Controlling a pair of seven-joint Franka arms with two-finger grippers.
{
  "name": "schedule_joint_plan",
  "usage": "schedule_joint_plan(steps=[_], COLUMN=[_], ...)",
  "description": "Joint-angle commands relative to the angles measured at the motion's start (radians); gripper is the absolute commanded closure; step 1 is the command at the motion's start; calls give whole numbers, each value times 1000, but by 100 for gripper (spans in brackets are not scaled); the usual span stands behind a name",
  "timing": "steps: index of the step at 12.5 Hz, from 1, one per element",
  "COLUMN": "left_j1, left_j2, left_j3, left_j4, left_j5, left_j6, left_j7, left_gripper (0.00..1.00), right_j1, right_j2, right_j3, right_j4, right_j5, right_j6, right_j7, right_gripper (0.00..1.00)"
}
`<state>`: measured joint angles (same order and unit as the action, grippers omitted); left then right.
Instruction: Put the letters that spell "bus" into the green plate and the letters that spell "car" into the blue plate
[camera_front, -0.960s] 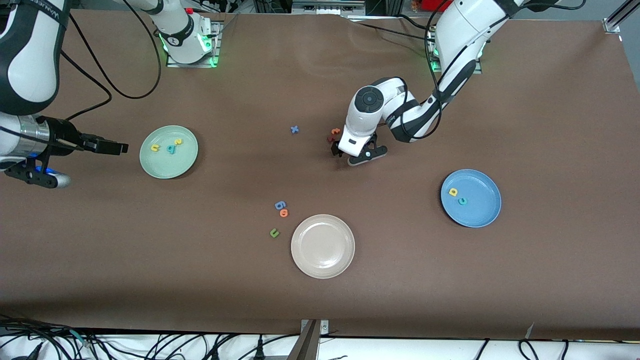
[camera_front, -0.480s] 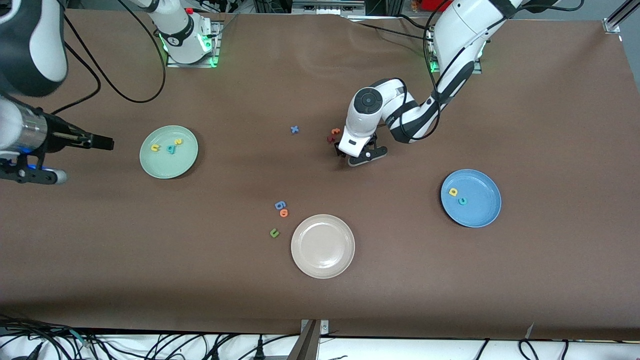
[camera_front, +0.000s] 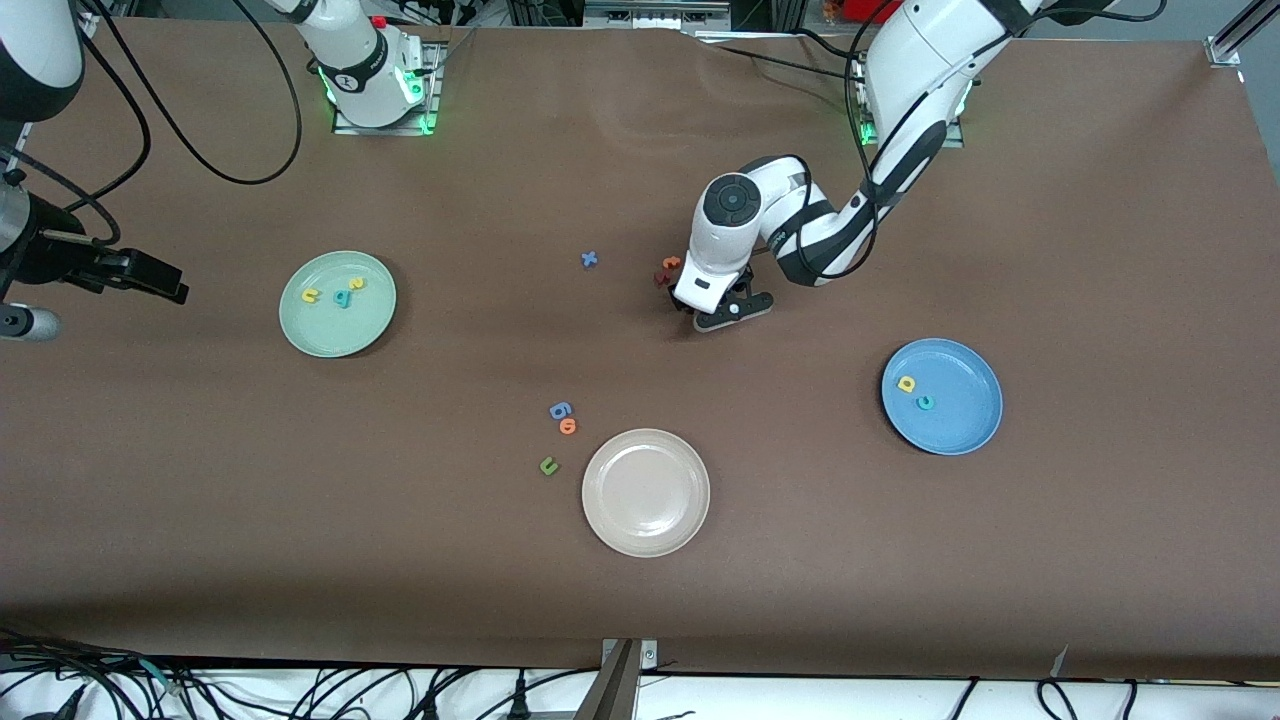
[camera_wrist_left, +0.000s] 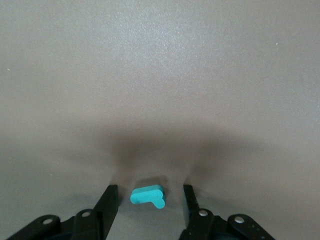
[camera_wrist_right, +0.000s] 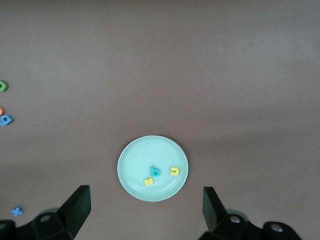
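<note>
Right gripper (camera_front: 175, 292) parked high at the right arm's end of the desk (camera_front: 1100, 560), jaws spread wide and empty, waiting. Green plate (camera_front: 375, 325) beside it already filled: yellow u (camera_front: 311, 296), teal b (camera_front: 343, 298), yellow s (camera_front: 357, 284), so "bus" looks done. Toward the middle of the desk, stray letters not wanted: blue x (camera_front: 589, 260), blue 6-like letter (camera_front: 560, 410), orange o (camera_front: 568, 426), dark green u (camera_front: 548, 465), next to an empty beige plate (camera_front: 600, 520). Then left gripper (camera_wrist_left: 149, 200), low on the desk beside reddish letters (camera_front: 667, 270), jaws half-spread, straddling the teal r (camera_wrist_left: 148, 195) with gaps on both sides, not yet pinching. Nearest the left arm's end, blue plate (camera_front: 965, 430) carrying yellow a (camera_front: 907, 383) and teal c (camera_front: 926, 402). Step in hand, by the look of it: grasping the r, last letter of "car". Next move likely calls for squeezing onto that thin foam piece squarely, lifting clear, carrying over the blue plate, and dropping inside the rim.
</note>
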<state>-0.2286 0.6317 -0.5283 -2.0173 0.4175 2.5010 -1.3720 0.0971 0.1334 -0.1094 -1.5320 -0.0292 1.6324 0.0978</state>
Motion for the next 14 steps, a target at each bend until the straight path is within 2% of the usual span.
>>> schedule_joint_plan(steps=[1,6,11,14], left_j1=[-18,-28,-28,-28], left_j2=[8,8,8,8], left_j3=[5,7,7,8], left_j4=[14,14,12,11], left_j5=[40,40,40,40], left_j6=[-27,-28,-28,-30], left_j7=[-35,-44,-44,-44], left_gripper=[41,47,54,55], right_j1=[-5,-4,-11,-11], right_j2=[-17,0,3,3], right_j3=[20,22,20,20], right_j4=[-22,-8,12,15], right_j5=[-32,-24,-20,-20], right_j6=[43,47,112,112], right_j7=[-10,8,7,8], right_gripper=[1,1,0,0])
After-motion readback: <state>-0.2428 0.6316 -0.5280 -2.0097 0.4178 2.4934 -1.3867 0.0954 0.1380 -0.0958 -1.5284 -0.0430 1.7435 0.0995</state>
